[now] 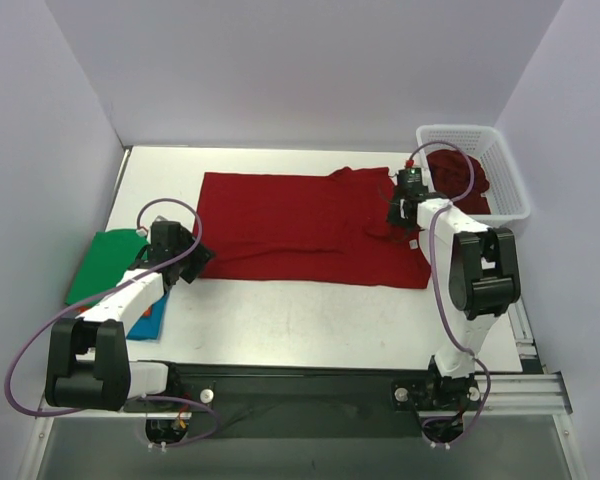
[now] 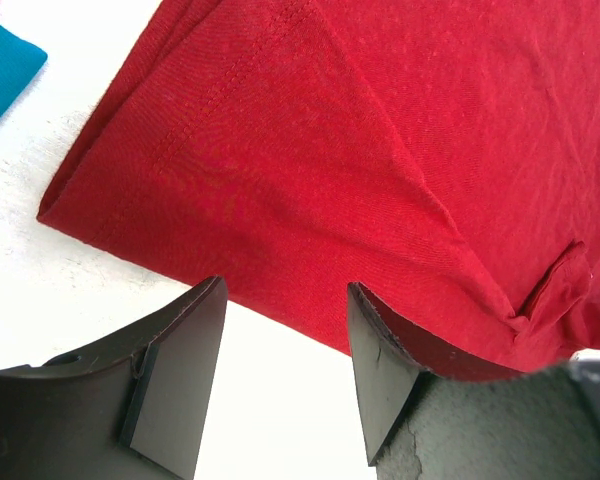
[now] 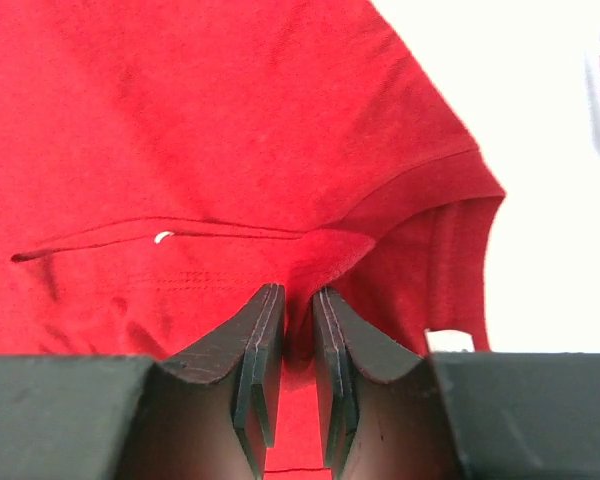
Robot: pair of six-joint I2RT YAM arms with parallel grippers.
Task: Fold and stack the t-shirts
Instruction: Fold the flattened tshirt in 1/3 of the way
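Observation:
A dark red t-shirt (image 1: 300,228) lies spread across the middle of the table. My right gripper (image 1: 405,212) sits at its right end near the collar and is shut on a pinch of the red cloth (image 3: 325,255). My left gripper (image 1: 192,262) is open and empty at the shirt's near left corner (image 2: 110,215), with bare table between its fingers (image 2: 180,380). A folded green t-shirt (image 1: 105,262) and a blue one (image 1: 148,318) lie stacked at the left, the blue also showing in the left wrist view (image 2: 2,70). More dark red shirts (image 1: 460,178) fill the basket.
The white mesh basket (image 1: 508,170) stands at the far right corner of the table. White walls close in the back and both sides. A rail with the arm bases runs along the near edge (image 1: 310,385).

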